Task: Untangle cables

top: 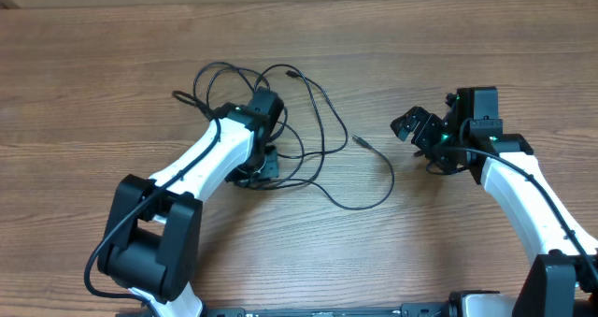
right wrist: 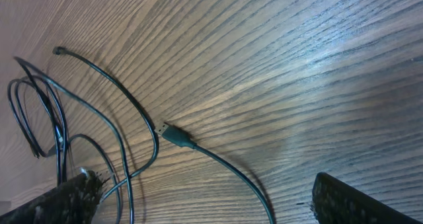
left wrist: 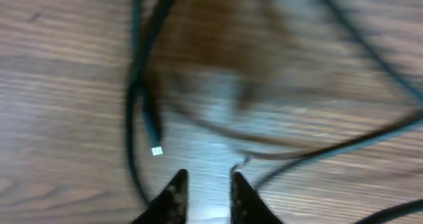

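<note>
Black cables [right wrist: 175, 137] tangled at L gripper [left wrist: 206, 181]; R gripper [right wrist: 201, 187] spread.

The cables [top: 321, 130] are thin black cords lying flat on the wooden worktop [top: 420, 36], left of centre, looped over one another in a loose tangle of crossing curves. One cord sweeps out of the tangle to the right in a wide open arc and ends in a silver-tipped plug [top: 363, 141], lying apart from the loops. A second small plug end [top: 294, 74] lies at the far edge of the tangle. The blurred left wrist view shows a bright-tipped plug [left wrist: 156, 150] lying on the wood beside crossing cords
</note>
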